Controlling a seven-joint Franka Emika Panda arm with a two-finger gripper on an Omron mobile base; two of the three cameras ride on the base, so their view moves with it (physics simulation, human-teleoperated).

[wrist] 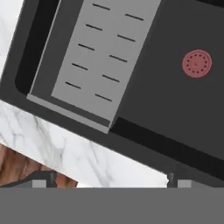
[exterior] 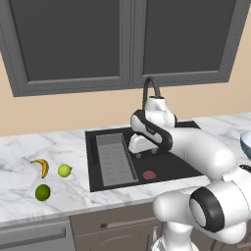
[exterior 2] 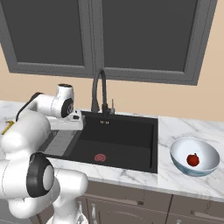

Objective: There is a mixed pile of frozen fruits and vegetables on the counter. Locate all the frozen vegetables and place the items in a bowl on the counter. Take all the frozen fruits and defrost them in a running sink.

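The pincer (exterior: 145,153) is hovering above the sink (exterior: 181,166), over the grey ribbed tray (exterior: 115,159) on the basin's left side. Its jaws are standing wide apart and holding nothing; in the hand view the two fingertips (wrist: 43,180) are sitting far from each other, looking down on the tray, the reddish drain (wrist: 197,63) and the front strip of the counter (wrist: 65,146).

Left of the sink, three pieces are lying on the counter: the yellow banana (exterior: 42,166), the yellow-green stemmed ball (exterior: 64,170) just beside it, and the dark green ball (exterior: 43,192) nearer the counter's front edge, apart from both.

Right of the sink, the pale bowl (exterior 2: 181,164) is sitting on the counter with the red round piece (exterior 2: 192,160) resting inside it.

The black arched faucet (exterior 2: 97,89) is standing behind the basin; whether water is running, cannot tell.
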